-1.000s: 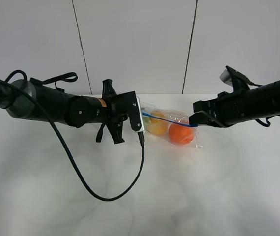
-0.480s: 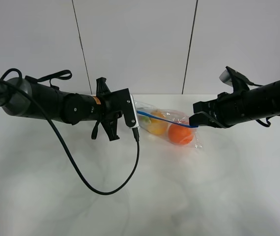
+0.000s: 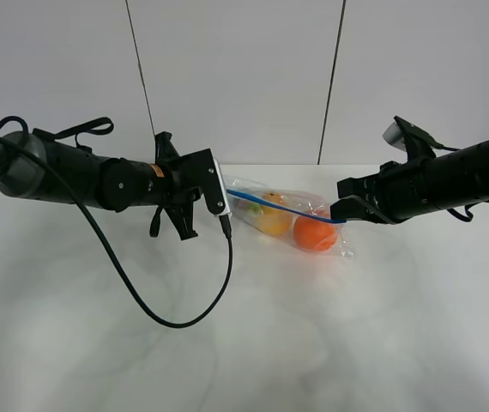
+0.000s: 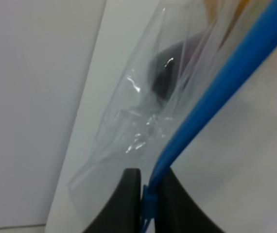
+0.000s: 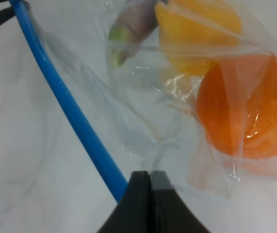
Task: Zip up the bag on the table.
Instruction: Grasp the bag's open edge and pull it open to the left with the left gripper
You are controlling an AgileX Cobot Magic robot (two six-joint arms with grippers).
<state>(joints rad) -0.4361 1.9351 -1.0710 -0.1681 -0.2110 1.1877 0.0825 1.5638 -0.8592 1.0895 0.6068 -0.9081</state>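
Left gripper [image 4: 147, 188] pinched on strip [image 4: 216, 97] at one bag [image 3: 272, 219] end, right gripper [image 5: 148, 180] pinched on other end. Strip tight, straight. I think zip nearly done; letting go left.

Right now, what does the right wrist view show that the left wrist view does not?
Only the right wrist view: the orange ball, the yellow fruit and the right gripper, shut on the bag. Both: the left gripper, shut on the bag's blue strip, the clear bag, the blue strip, the white table.
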